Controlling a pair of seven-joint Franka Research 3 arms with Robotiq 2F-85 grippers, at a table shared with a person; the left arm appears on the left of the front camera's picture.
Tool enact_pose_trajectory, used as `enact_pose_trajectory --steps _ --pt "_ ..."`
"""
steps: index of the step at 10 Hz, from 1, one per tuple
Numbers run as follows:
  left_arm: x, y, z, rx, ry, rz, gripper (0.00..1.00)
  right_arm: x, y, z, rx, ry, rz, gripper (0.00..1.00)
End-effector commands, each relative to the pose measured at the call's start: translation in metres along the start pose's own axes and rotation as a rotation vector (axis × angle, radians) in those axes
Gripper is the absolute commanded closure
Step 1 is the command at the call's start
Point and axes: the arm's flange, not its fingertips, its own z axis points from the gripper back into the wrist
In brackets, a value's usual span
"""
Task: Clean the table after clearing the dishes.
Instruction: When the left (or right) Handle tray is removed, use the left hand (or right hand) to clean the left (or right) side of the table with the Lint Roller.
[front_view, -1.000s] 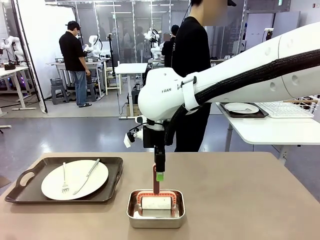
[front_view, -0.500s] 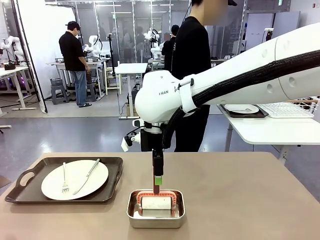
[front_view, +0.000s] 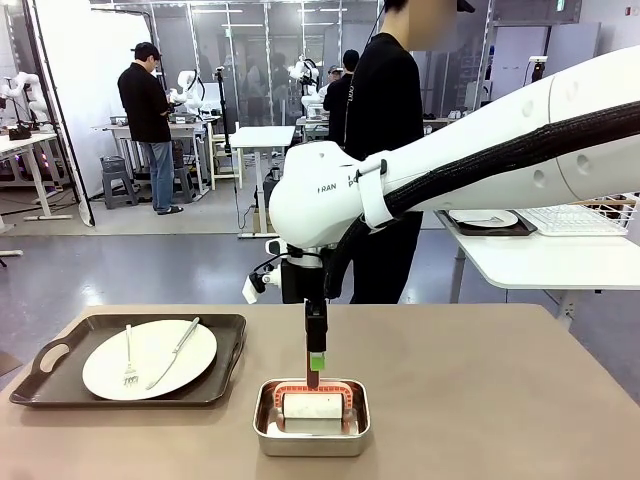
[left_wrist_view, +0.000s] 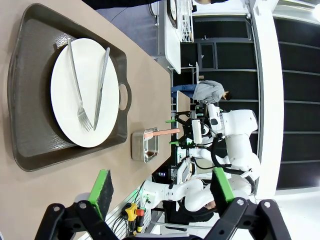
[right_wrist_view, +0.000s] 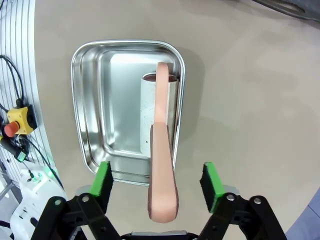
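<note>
While the right claw (right_wrist_view: 156, 181) stood released astride the roller's pink handle (right_wrist_view: 163, 192) over the steel pan (right_wrist_view: 94, 107), the left claw (left_wrist_view: 161, 184) gaped empty; one plate (front_view: 150, 360) lay on its tray (front_view: 58, 386) at the left of the table (front_view: 480, 385).

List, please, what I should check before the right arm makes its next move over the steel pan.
1. Right gripper open: ok.
2. Salmon-pink handle between its green pads: ok, gaps on both sides.
3. White roller lying in the shiny rectangular steel pan: ok.
4. Dishes cleared: not ok; a dark brown tray with a round white plate, fork and knife sits on the beige-brown table.
5. Left gripper away from the pan: ok, open off to the side of the tray.
6. Person's hands clear: cannot tell, hidden behind the arm.
</note>
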Motion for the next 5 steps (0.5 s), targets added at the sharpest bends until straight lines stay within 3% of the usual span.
enact_pose_trajectory --steps 1,5 --pt "-0.0028 -0.0007 0.0030 -0.007 0.008 -0.009 0.00 -0.0006 0.0066 0.0010 -0.029 0.029 -0.026 0.34" --pt "-0.0028 -0.0007 0.0030 -0.007 0.008 -0.009 0.00 -0.0003 0.0105 0.0058 -0.046 0.022 -0.019 0.74"
